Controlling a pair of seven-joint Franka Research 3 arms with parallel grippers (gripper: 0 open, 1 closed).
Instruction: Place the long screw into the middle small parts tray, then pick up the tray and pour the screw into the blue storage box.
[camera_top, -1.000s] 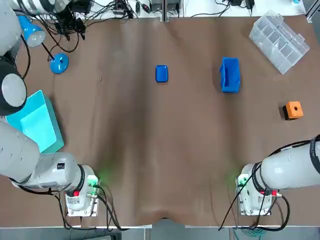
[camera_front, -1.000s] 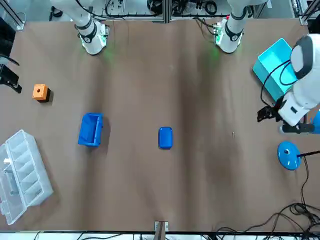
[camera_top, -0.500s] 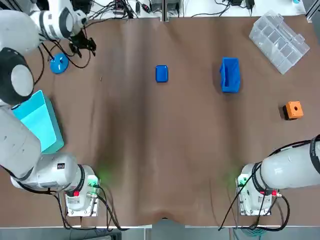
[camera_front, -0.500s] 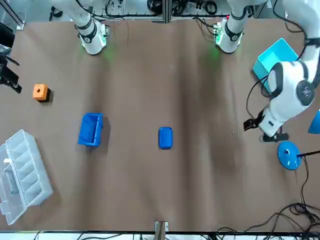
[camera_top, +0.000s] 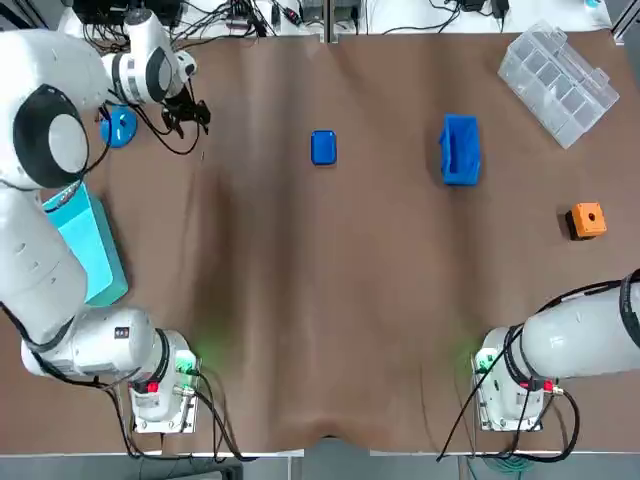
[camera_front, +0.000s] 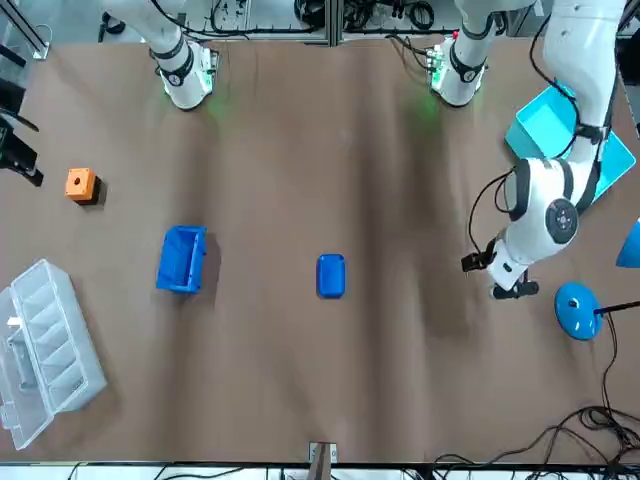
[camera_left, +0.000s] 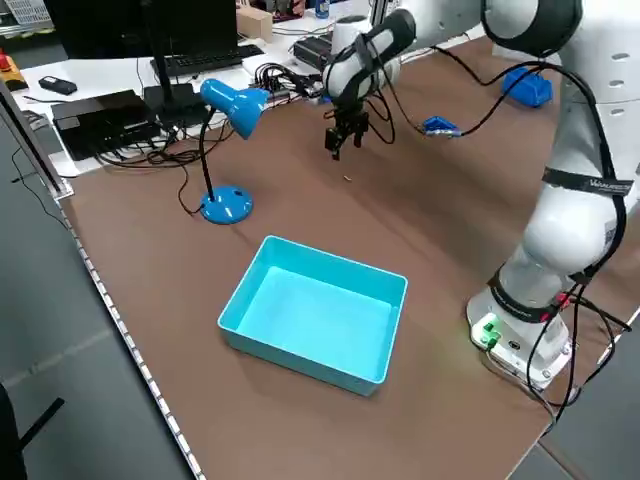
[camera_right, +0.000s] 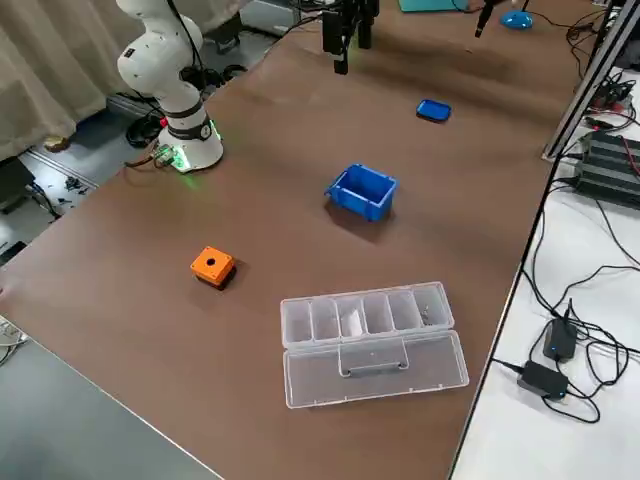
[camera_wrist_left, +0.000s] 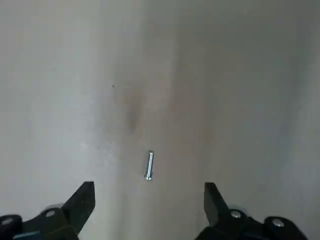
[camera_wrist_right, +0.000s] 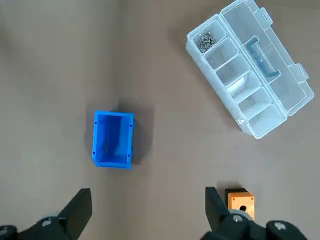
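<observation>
Status: left pincer released, hovering low over the 10 o'clock part of desk. long screw lies flat on desk at its 5 o'clock, untouched. small parts tray well apart at screw's 3 o'clock, blue storage box at tray's 3 o'clock. right pincer released, parked high above the desk's 3 o'clock side.

Shiny metal screw, smooth matt tabletop
</observation>
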